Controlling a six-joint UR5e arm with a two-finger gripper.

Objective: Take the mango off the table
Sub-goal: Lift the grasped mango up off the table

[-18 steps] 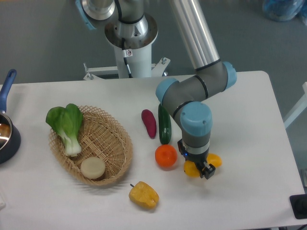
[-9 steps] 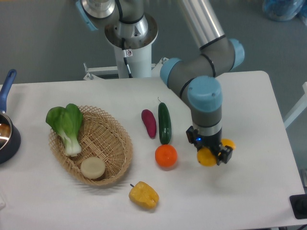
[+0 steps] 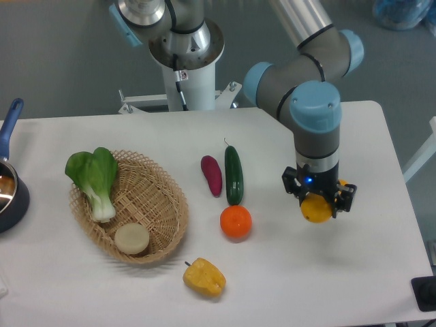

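My gripper [image 3: 318, 202] hangs over the right half of the white table [image 3: 368, 272], shut on the yellow-orange mango [image 3: 316, 209]. The mango is lifted off the tabletop and sits between the black fingers, with its far end partly hidden behind the wrist. The round orange [image 3: 236, 221] lies on the table to the left of the gripper, well apart from it.
A green cucumber [image 3: 234, 174] and a purple eggplant [image 3: 211, 175] lie left of the arm. A lumpy yellow bell pepper [image 3: 204, 276] sits near the front. A wicker basket [image 3: 165, 219] holds bok choy [image 3: 95, 178] and a pale round item [image 3: 131, 239]. A dark pot [image 3: 9, 194] is at the left edge.
The gripper has carried the mango up and to the right, away from the orange. Everything else on the table stayed where it was.
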